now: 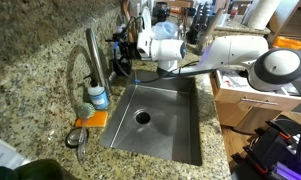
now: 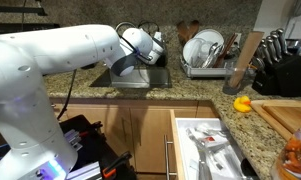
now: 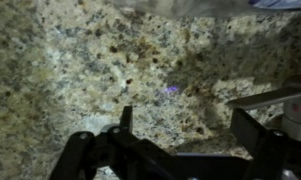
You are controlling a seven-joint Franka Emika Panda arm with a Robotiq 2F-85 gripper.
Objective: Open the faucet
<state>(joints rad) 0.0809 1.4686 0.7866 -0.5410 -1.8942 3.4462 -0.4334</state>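
Your tool (image 3: pixel 180 118) has its two dark fingers (image 3: pixel 125 118) spread wide, with nothing between them; in the wrist view only speckled granite fills the gap. In an exterior view the white arm (image 1: pixel 230 50) reaches across the steel sink (image 1: pixel 180 120) and ends above its far rim. The faucet (image 1: pixel 92 50) stands near that end of the arm but apart from it. It is upright on the granite bench (image 1: pixel 30 60) beside the basin's corner, with its metal spout arching out from the post. At its foot sits a small clear bottle (image 1: pixel 98 97); the print on its blue label is too small to read. An orange sponge (image 1: pixel 90 118) lies just beside the bottle. In an exterior view a dish rack (image 2: pixel 205 52) and a knife block (image 2: pixel 280 68) stand further along the bench.
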